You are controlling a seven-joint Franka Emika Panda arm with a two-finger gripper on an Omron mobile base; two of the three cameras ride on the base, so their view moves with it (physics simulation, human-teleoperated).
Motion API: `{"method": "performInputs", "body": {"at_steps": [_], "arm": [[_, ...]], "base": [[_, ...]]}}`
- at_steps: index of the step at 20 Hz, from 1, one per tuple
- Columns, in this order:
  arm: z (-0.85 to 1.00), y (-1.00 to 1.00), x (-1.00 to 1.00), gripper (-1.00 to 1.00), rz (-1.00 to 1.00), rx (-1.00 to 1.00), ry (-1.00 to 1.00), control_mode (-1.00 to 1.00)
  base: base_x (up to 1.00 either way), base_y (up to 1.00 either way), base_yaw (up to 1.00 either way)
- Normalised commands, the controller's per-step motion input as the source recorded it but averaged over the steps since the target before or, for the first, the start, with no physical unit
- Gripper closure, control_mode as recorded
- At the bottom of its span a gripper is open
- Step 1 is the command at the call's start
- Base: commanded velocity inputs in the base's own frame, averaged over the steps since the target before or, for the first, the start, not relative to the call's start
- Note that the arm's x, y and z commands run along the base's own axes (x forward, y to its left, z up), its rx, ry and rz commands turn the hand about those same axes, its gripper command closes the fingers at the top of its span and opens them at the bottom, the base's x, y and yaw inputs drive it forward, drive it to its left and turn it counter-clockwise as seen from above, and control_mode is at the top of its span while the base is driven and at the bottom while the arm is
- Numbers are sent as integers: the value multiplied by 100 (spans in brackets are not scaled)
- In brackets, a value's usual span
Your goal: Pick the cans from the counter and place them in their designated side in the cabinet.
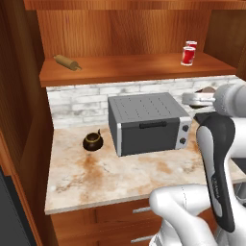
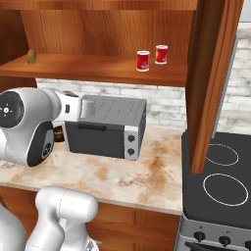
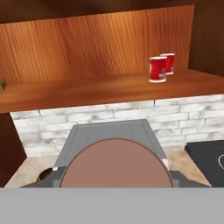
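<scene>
Jaws are clamping a brown can (image 3: 114, 162), holding it in front of the toaster oven (image 1: 149, 123) sitting on the tabletop (image 1: 110, 175). Farther back, two red cans (image 2: 142, 61) are standing side by side on the cabinet (image 1: 120, 29) shelf's right side.

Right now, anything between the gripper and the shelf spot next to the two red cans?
Nothing visible. The cabinet shelf front is open up to the red cans; the toaster oven sits lower, under the shelf.
</scene>
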Motion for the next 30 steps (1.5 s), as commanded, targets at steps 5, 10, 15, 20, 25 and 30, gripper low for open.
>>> {"method": "performInputs", "body": {"at_steps": [5,10,15,20,25,30], "arm": [[41,0,12,100,0,0,-4,-100],[37,0,11,100,0,0,-7,-100],[21,0,28,100,0,0,-6,-100],[14,-3,33,100,0,0,-5,-100],[4,-3,34,100,0,-1,-2,-100],[2,-8,31,100,0,-5,0,-100]], "base": [[0,0,0],[0,0,0],[0,0,0],[0,0,0],[0,0,0],[0,0,0]]}}
